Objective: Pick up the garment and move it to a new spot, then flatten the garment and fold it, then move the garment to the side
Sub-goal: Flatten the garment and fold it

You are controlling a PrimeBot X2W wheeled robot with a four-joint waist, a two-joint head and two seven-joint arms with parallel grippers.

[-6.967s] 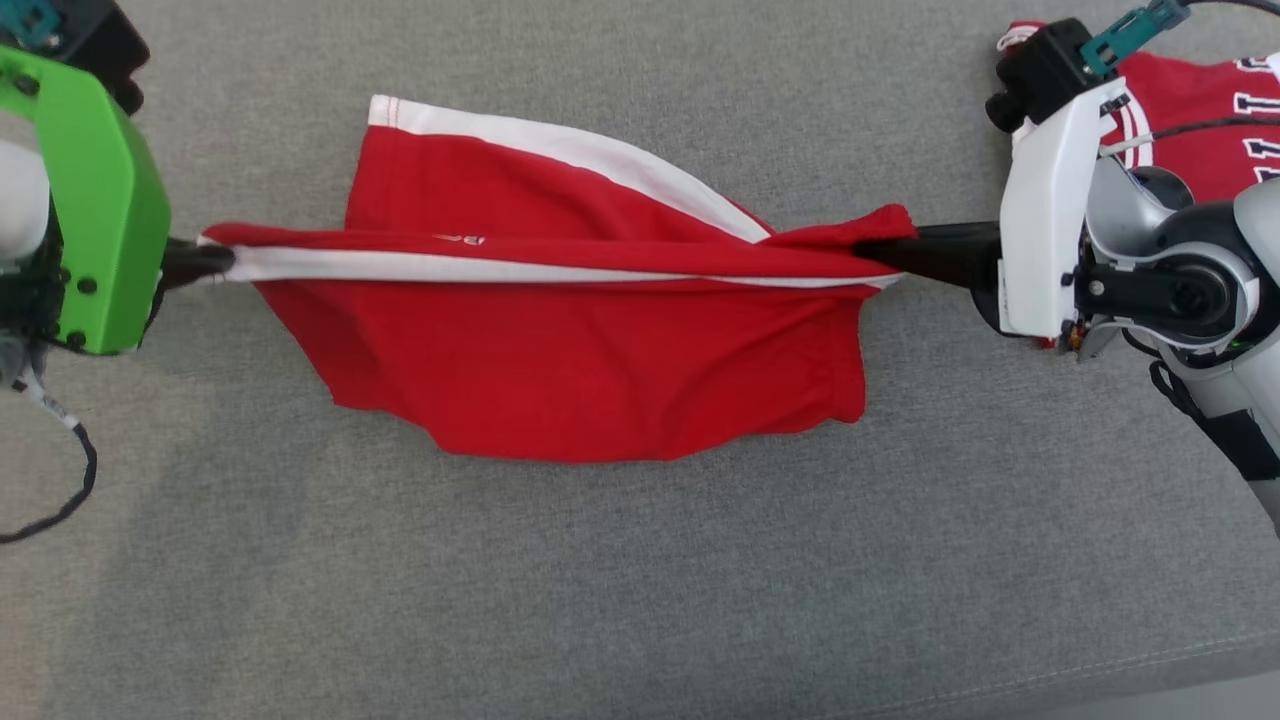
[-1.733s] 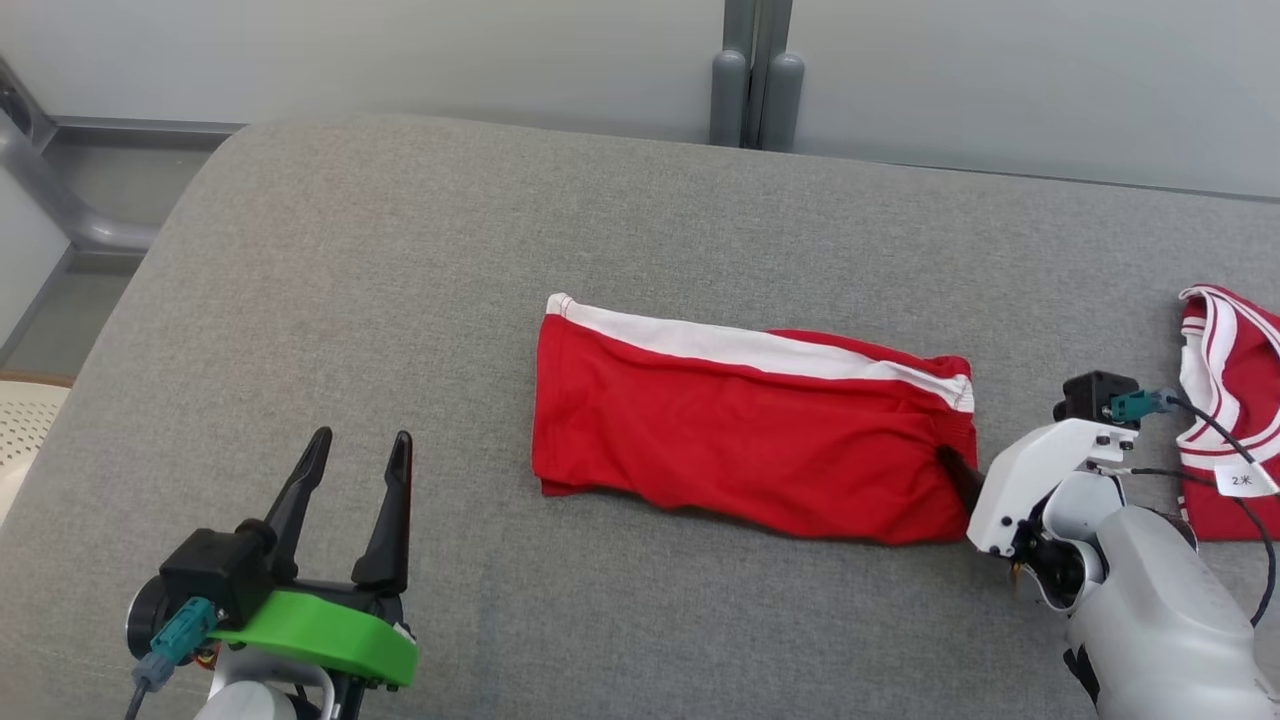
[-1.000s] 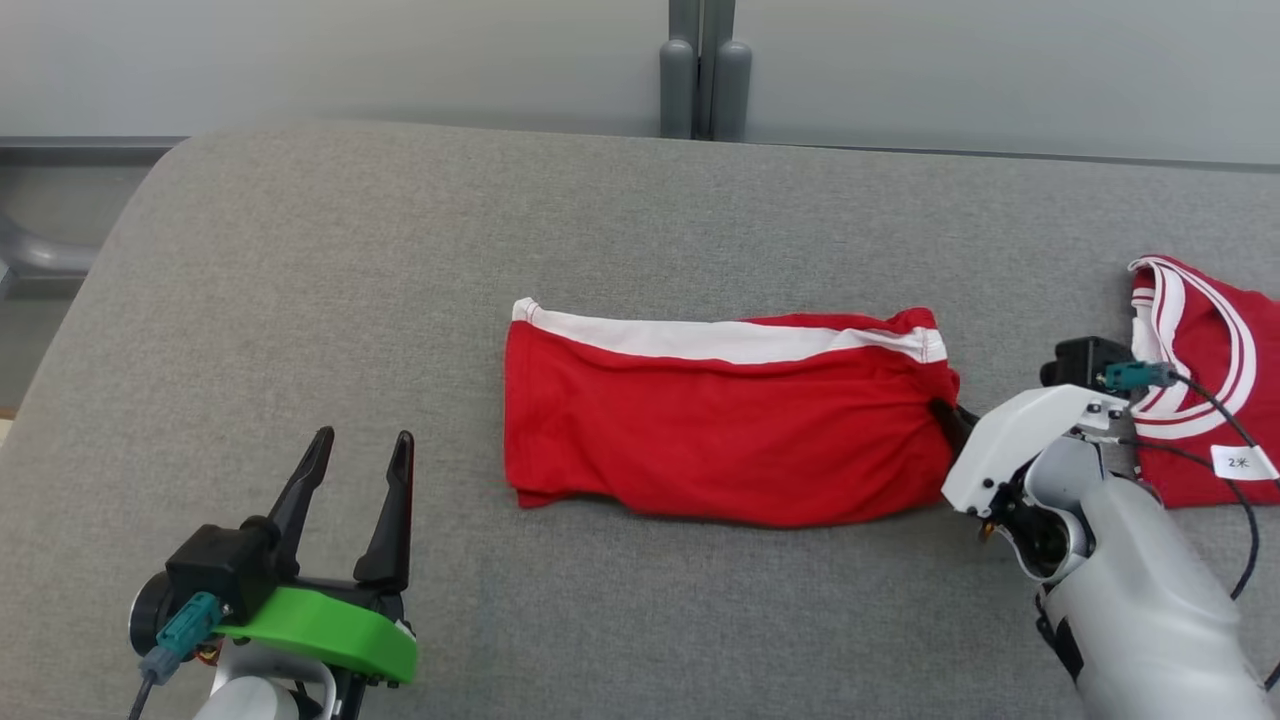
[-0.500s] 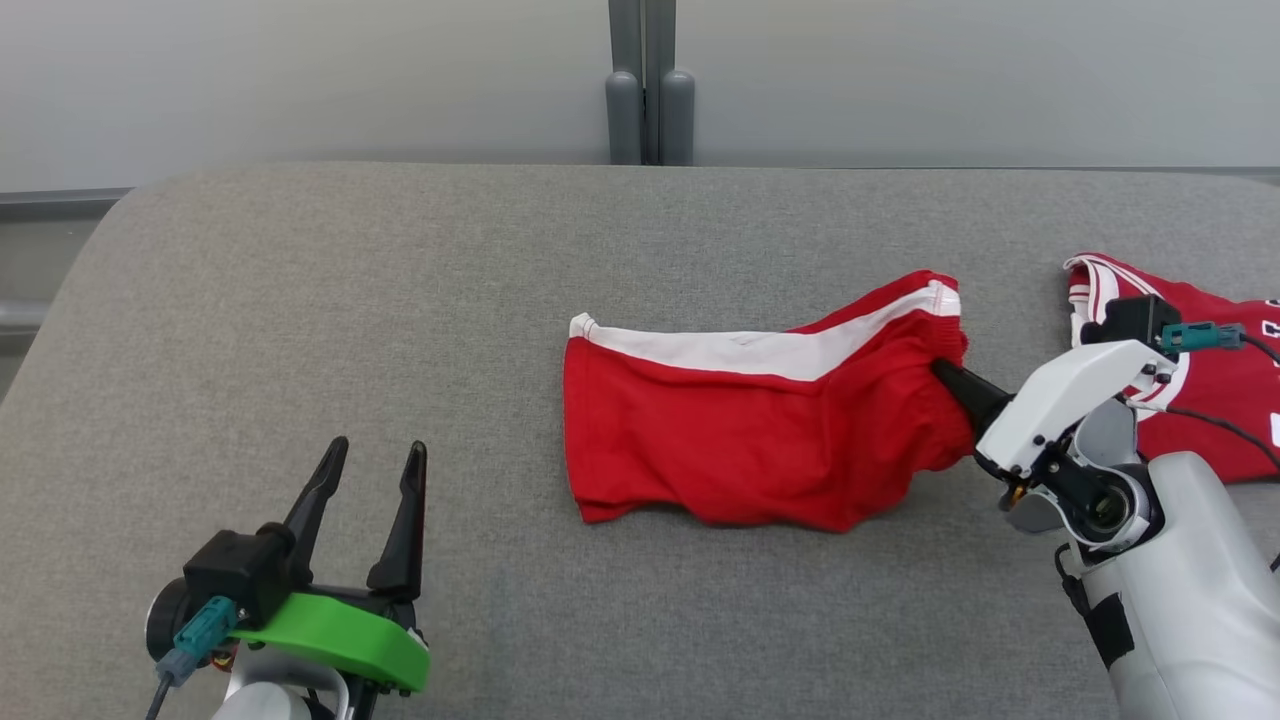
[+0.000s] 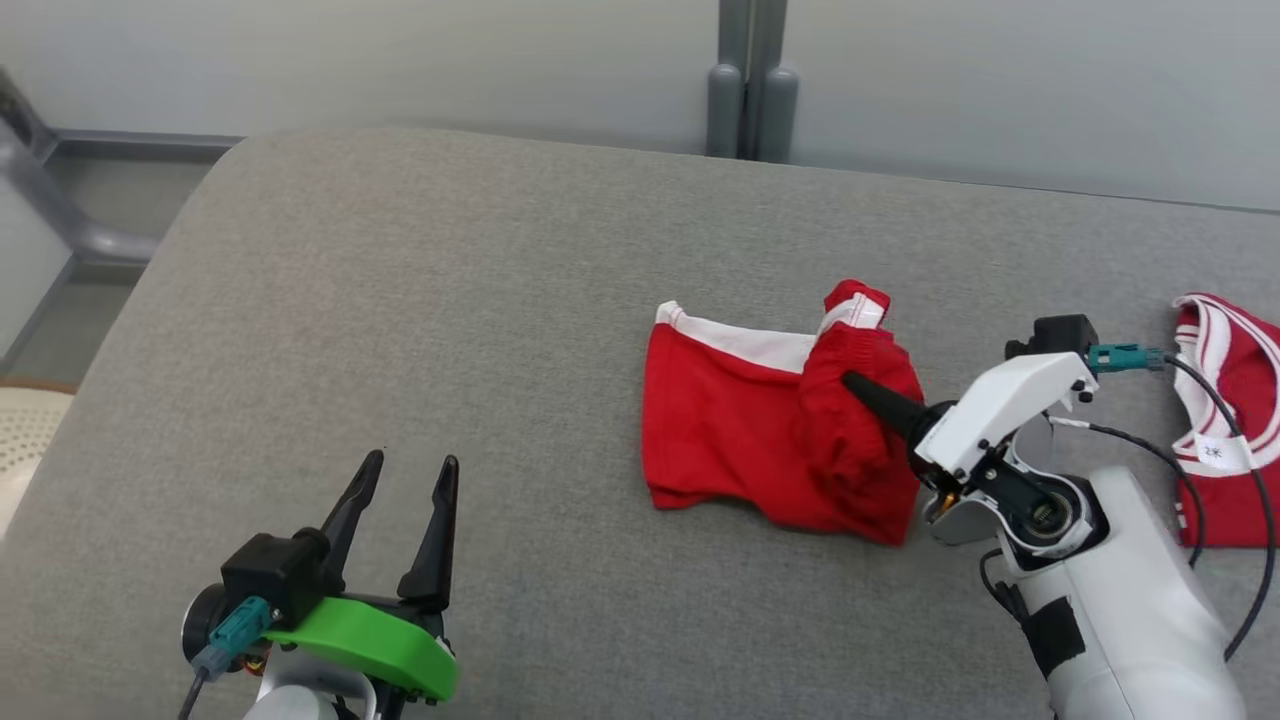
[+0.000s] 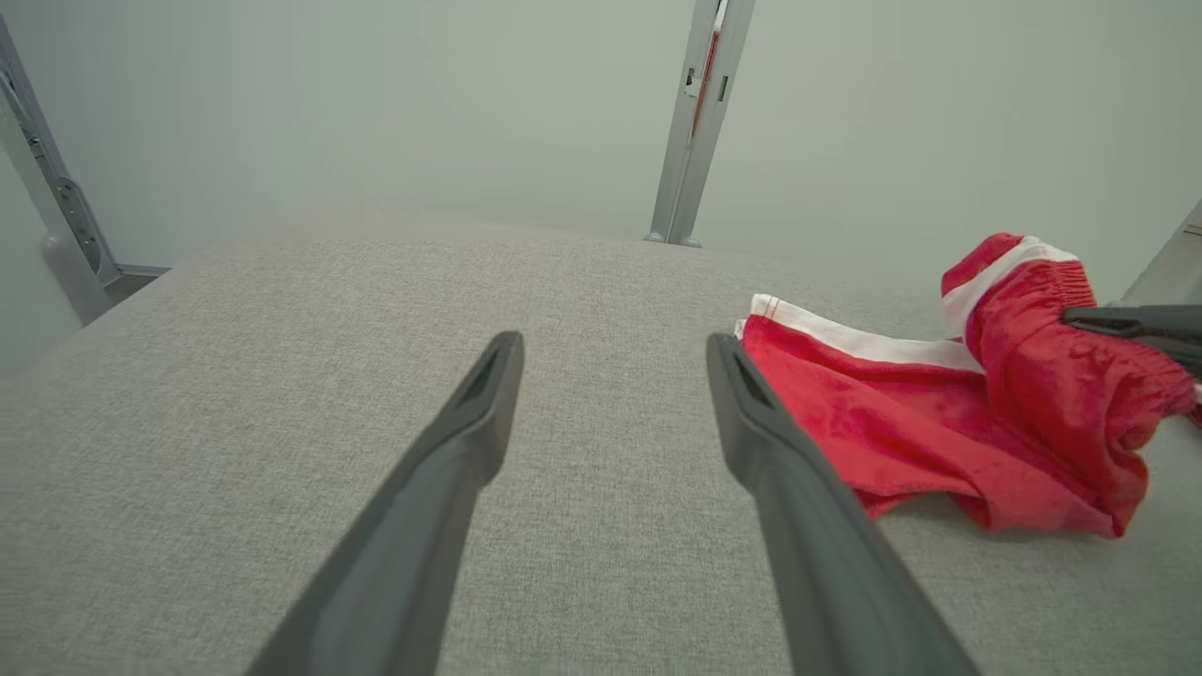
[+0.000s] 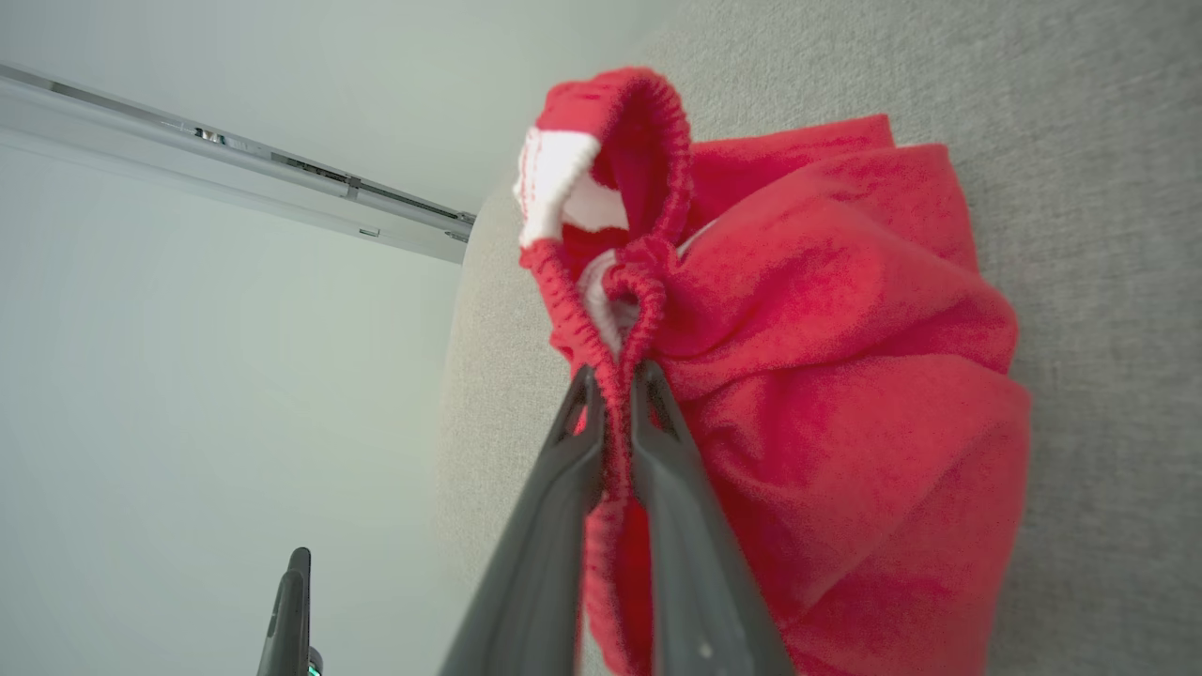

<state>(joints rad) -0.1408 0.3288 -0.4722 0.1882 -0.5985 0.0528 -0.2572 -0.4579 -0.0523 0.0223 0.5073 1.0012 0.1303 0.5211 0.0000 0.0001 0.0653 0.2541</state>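
Head view: red garment lies right of centre on the grey cushion, its right end lifted and bunched. Right gripper is clamped on that bunched end. Left gripper sits near the front left edge, fingers spread, empty, well apart from the garment.

Left wrist view: garment is off to the right of the spread fingers.

Right wrist view: fingers are pinched tight on the elastic hem, cloth hanging below.

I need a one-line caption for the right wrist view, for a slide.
Right hand shut on the elastic edge of the red shorts, bunched up over the grey cushion.
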